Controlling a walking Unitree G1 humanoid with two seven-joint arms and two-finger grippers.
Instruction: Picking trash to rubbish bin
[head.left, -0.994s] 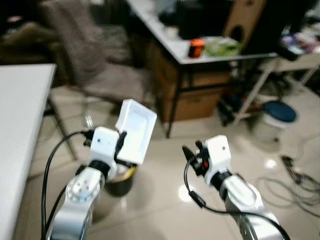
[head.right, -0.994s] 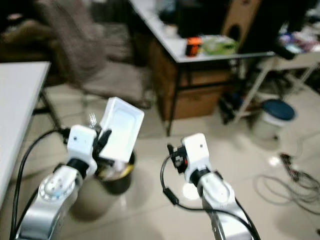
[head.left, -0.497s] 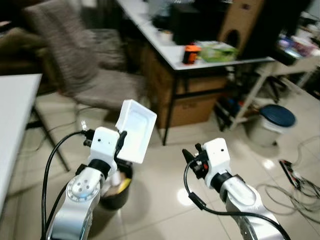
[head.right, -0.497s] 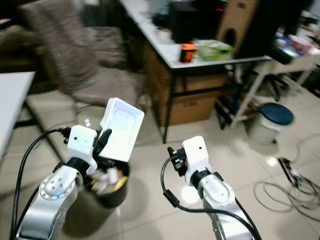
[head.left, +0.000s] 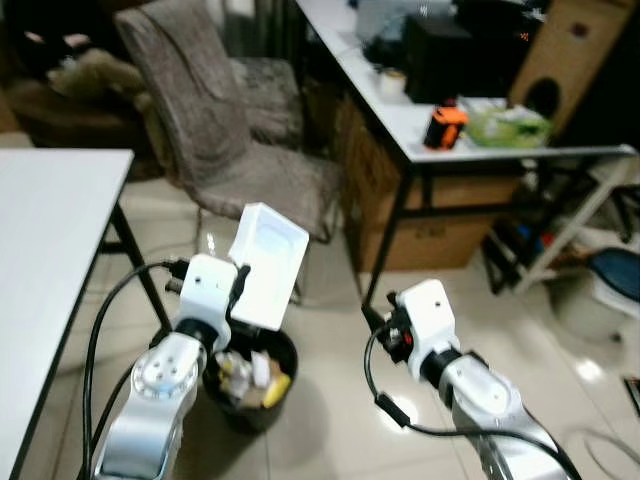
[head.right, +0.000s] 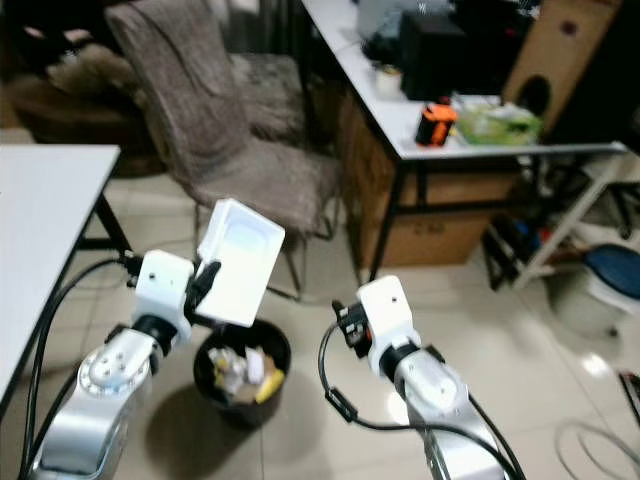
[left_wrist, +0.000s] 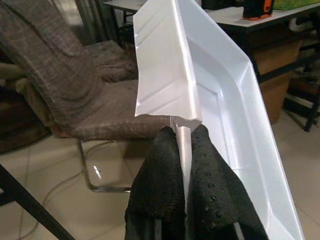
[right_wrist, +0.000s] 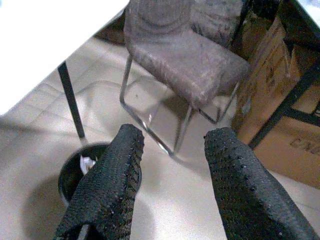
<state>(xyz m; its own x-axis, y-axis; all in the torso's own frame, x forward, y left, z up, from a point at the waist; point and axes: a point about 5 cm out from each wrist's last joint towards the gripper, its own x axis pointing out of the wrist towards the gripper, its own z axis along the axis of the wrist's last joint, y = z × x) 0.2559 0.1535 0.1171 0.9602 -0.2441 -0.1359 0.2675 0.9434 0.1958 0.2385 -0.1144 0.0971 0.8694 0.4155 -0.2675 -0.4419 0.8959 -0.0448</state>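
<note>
Since a second ago your camera has swung and lifted: the white worktop at far left fills more of the view, and the black rubbish bin, half hidden under the left arm before, now shows its open mouth with scraps already inside. I judge that you have lined up on the bin and the drop is the step in hand.

Your left pincer is pinching the rim of the white plastic tray, held tilted with its hollow facing back toward you, raised above the bin and a little behind its mouth. The tray looks wide against that mouth, so it will probably need tipping edge-down to go in.

To the bin's left stands the worktop's black leg; behind it the grey chair with its metal frame. Keep the tray clear of both.

Your right pincer hovers spread and empty beside the bin, over bare floor with room to move; the desk stands well beyond
</note>
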